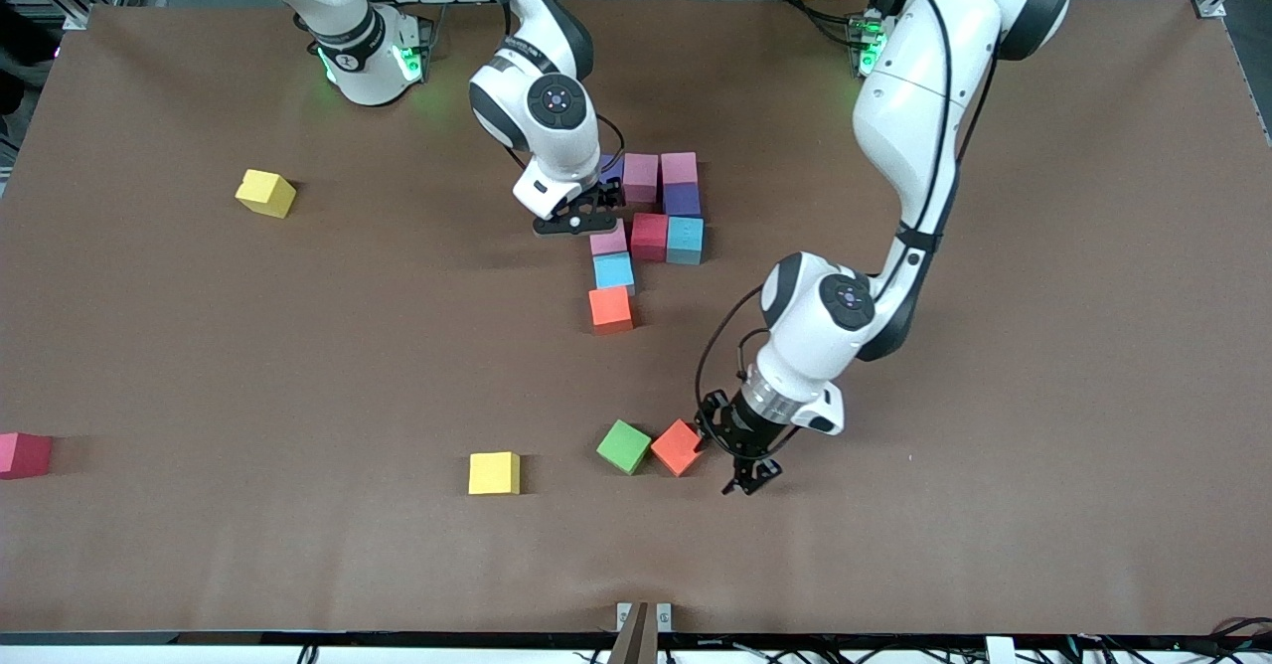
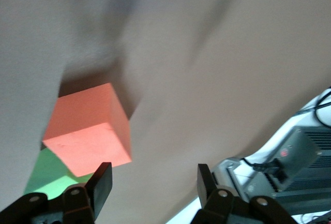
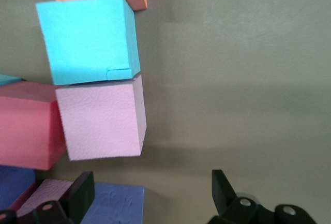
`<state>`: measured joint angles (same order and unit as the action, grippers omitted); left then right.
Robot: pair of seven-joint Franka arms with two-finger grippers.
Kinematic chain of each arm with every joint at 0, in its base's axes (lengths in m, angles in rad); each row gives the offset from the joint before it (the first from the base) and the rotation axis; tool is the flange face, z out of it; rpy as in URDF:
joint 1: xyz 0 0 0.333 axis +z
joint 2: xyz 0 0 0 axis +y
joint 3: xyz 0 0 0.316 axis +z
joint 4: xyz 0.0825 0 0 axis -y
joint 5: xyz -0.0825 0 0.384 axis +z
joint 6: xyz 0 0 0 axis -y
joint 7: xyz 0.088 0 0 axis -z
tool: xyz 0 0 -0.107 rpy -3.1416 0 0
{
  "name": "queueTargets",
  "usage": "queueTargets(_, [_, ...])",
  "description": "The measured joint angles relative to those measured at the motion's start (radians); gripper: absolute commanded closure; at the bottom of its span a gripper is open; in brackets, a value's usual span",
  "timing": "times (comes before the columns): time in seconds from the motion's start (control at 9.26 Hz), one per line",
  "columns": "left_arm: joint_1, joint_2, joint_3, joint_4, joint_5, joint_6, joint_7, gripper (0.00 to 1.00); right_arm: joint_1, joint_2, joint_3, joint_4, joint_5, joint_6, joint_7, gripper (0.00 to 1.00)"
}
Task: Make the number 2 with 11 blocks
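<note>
Nine blocks sit packed together mid-table: a purple one [image 1: 611, 169], pink [image 1: 641, 177], pink [image 1: 680, 169], purple [image 1: 682, 199], red [image 1: 650, 237], light blue [image 1: 686, 240], pink [image 1: 608, 240], light blue [image 1: 614, 271] and orange [image 1: 610, 308]. My right gripper [image 1: 578, 219] hangs open over the cluster's edge, with the purple block [image 3: 116, 203] under one finger and the pink one [image 3: 101, 120] close by. A loose orange block [image 1: 678, 447] lies nearer the camera. My left gripper [image 2: 153, 185] is well above the table near that orange block [image 2: 90, 131], open, with nothing between its fingers.
A green cube [image 1: 624, 446] touches the loose orange block. A yellow block [image 1: 494, 473] lies beside it toward the right arm's end. Another yellow block [image 1: 265, 193] and a crimson-pink block [image 1: 24, 454] lie farther toward that end.
</note>
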<state>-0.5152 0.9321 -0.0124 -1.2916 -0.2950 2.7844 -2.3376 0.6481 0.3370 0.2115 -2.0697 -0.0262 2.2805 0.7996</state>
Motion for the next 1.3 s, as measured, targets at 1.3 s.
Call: queueTargets(1.3, [-0.047,0.042,0.005,-0.007,0.000,-0.003,0.008,0.26,-0.030,-0.053,-0.140,0.337,0.000,-0.430,-0.243,0.00])
